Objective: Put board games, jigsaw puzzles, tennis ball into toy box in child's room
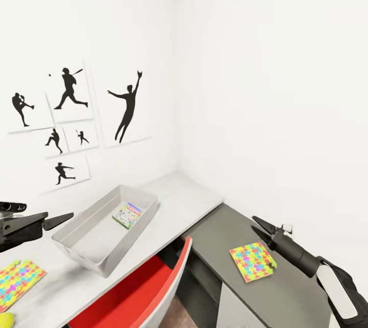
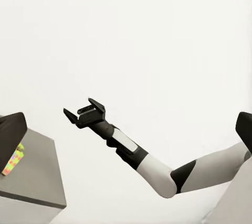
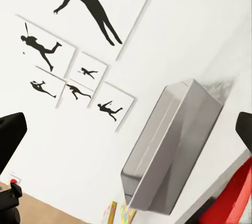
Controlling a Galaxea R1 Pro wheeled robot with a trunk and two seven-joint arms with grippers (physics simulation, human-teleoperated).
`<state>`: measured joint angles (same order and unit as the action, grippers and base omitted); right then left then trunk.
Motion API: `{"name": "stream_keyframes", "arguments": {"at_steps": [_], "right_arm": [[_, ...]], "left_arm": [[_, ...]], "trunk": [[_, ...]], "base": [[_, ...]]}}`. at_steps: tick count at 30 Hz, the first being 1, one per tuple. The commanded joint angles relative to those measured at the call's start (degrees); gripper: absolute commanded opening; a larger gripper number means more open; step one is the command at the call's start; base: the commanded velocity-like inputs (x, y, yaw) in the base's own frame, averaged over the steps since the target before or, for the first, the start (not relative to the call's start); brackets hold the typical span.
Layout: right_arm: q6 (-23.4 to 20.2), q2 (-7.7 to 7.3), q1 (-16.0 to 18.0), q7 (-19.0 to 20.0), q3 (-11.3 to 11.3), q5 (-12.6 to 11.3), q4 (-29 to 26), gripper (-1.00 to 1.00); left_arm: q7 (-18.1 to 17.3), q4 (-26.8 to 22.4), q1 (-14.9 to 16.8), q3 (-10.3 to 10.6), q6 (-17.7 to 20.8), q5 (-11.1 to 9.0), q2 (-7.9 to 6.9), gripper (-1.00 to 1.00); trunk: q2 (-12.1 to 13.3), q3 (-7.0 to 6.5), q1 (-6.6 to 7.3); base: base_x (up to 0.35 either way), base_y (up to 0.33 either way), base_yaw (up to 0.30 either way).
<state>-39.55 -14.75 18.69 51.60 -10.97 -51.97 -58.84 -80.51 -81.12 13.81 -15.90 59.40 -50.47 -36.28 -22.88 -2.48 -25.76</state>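
1. Looking down from my head camera, I see the light grey tray-like toy box [image 1: 82,238] sitting on the white-grey table top [image 1: 179,192], with one colourful printed board game box [image 1: 128,215] lying flat inside it near its far end.
2. My left gripper [image 1: 65,218] hovers up in the air, well away from the toy box, touching nothing; whether its fingers are spread or closed I cannot tell.
3. A multicoloured jigsaw puzzle board [image 1: 18,282] lies flat on the table beneath my left arm.
4. My right gripper [image 1: 260,229] is spread and empty, held up in the air, well away from a second multicoloured jigsaw puzzle board [image 1: 252,261] on the darker grey desk surface [image 1: 214,238].
5. A red chair [image 1: 148,292] stands tucked between the two desk sections.
6. Black baseball-player silhouette pictures [image 1: 66,123] hang on the white wall behind the toy box.
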Motion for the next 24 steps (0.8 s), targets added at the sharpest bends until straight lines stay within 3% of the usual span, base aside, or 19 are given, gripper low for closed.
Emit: {"name": "stream_keyframes", "arguments": {"at_steps": [1, 24], "right_arm": [[-0.35, 0.00, 0.04, 0.03, -0.02, -0.24, 0.04, 1.00], [-0.18, -0.01, 0.04, -0.18, -0.10, -0.18, 0.39, 1.00]], "left_arm": [[-0.09, -0.01, -0.01, -0.01, 0.60, -0.11, -0.02, 1.00], [0.00, -0.01, -0.01, 0.01, 0.60, -0.09, 0.03, 1.00]], "trunk": [[-0.04, -0.02, -0.02], [-0.04, -1.00, -0.02]], "base": [[-0.035, 0.000, -0.254], [-0.003, 0.000, -0.254]]}}
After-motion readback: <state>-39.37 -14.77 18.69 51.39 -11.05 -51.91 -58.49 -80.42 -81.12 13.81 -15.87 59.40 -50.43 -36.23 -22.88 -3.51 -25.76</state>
